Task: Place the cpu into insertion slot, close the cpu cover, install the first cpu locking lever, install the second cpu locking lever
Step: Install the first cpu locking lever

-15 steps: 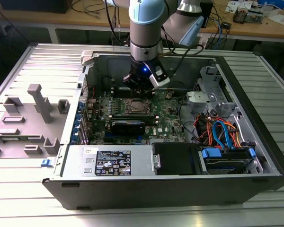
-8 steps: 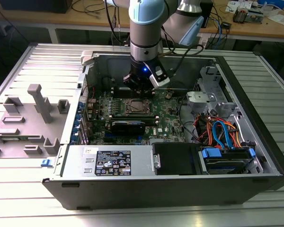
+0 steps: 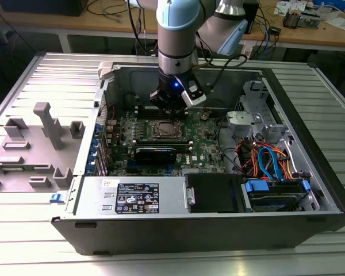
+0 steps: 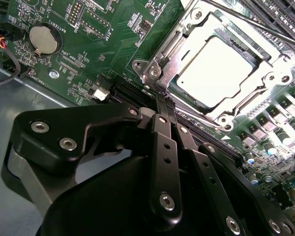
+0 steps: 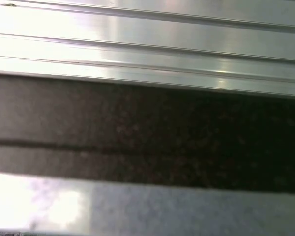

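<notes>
So the open computer case (image 3: 310,172) sits on the ribbed table (image 3: 40,241), with the motherboard (image 3: 121,129) lying flat inside it. The cpu (image 4: 217,69) is in the insertion slot (image 4: 177,46) with the cpu cover (image 4: 273,78) down around it (gripper (image 4: 163,98) right at the socket's corner). A long card (image 3: 155,153) lies just in front of the socket, and the cable bundle (image 3: 270,161) is off to the exterior view's right.

Even room light falls from above in the exterior view; the case (image 3: 218,172) interior below the gripper (image 3: 171,102) sits in shade. In the second wrist view the cpu (image 4: 220,69) ahead of the fingers (image 4: 163,105) glares white. The first wrist view is blurred, with bright streaks.
</notes>
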You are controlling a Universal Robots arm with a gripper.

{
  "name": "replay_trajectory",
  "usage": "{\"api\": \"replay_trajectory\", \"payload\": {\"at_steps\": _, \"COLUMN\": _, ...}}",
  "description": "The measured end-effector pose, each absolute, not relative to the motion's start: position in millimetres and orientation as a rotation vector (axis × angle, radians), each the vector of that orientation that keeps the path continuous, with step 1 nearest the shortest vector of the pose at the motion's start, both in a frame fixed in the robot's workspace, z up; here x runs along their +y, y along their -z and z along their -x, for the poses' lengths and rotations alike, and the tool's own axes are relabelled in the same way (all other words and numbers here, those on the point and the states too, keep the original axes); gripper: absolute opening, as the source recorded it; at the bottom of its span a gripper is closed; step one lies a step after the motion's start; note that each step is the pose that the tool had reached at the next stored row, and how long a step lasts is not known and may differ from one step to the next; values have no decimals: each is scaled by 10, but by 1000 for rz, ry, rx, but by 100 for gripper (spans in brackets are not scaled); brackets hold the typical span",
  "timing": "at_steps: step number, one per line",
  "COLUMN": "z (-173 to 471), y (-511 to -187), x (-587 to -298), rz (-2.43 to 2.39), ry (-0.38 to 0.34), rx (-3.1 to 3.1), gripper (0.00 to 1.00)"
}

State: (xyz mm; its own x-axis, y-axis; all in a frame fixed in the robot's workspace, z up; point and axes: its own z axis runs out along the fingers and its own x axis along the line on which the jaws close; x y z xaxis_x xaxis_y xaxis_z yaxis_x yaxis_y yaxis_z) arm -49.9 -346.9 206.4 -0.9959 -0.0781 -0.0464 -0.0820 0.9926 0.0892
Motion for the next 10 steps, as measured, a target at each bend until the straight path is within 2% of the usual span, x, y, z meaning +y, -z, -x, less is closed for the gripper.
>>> {"api": "replay_trajectory", "payload": {"at_steps": 10, "z": 494, "y": -2082, "x": -3469, "rz": 124, "ry": -141, "rx": 3093, "gripper": 11}}
